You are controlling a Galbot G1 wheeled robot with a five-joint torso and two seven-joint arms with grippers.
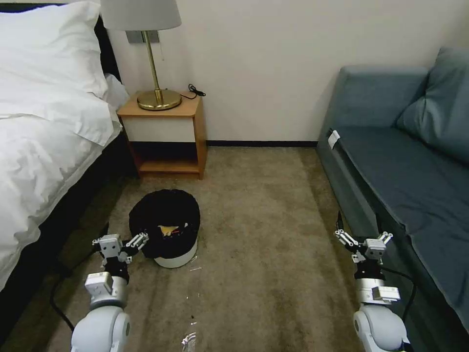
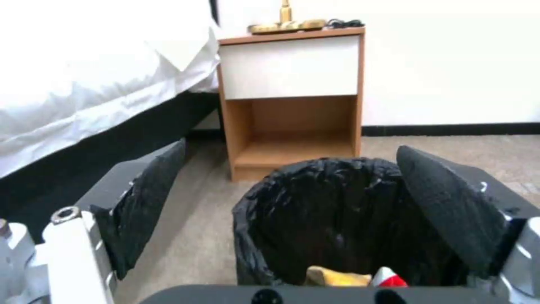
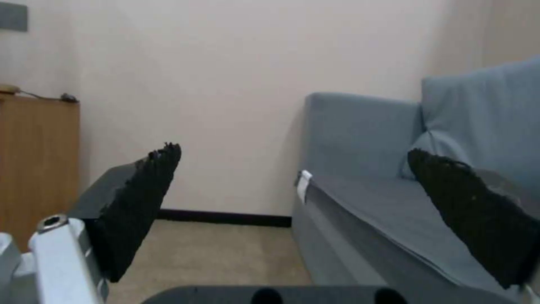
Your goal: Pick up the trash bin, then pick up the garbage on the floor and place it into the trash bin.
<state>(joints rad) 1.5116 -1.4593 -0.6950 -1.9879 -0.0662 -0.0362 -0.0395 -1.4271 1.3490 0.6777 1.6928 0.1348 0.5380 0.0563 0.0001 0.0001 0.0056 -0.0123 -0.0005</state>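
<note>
Both jaws apart | left gripper [image 1: 120, 241] beside trash bin [image 1: 177, 256] | wrist: garbage [image 2: 337, 277] inside | right gripper [image 1: 364, 238] idle

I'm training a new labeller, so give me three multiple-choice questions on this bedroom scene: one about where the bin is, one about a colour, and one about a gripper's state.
1. Where does the trash bin stand?
A. on the sofa
B. on the carpet in front of the nightstand
C. on the bed

2. What colour is the bin's bag liner?
A. black
B. blue
C. white

3. How is the left gripper?
A. shut on the bin's rim
B. open, beside the bin
C. shut on a bottle

Answers:
1 B: the head view shows it on the carpet, nearer the robot than the nightstand.
2 A: black plastic drapes over the white bin.
3 B: the left wrist view shows its fingers spread, with nothing gripped.
</note>
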